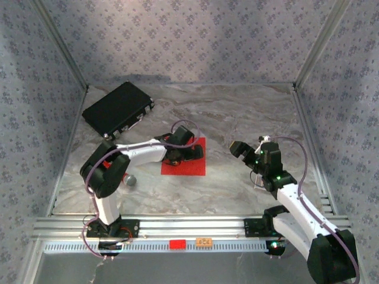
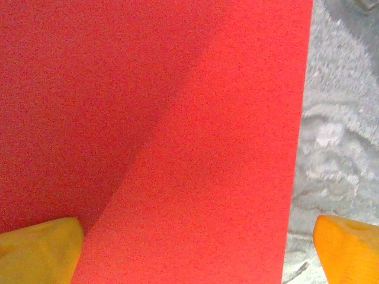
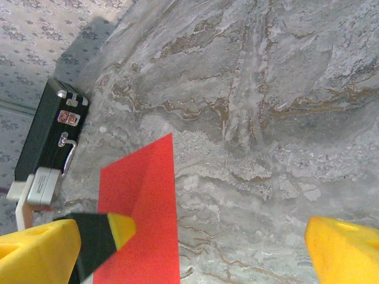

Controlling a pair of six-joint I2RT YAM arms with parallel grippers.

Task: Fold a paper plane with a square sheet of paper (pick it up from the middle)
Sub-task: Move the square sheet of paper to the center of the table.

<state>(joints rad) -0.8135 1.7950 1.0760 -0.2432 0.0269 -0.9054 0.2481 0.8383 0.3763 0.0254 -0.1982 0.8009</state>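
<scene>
Directly under the left fingers (image 2: pixel 37 251) (wide apart), the square sheet of paper (image 2: pixel 207 148); right fingers (image 3: pixel 346 251) also apart, aside.

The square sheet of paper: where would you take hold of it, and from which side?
Its middle, from straight above. The square sheet of paper lies flat on the table with no lifted edge, so pinching up the centre looks best. The left gripper hangs open over it.
</scene>
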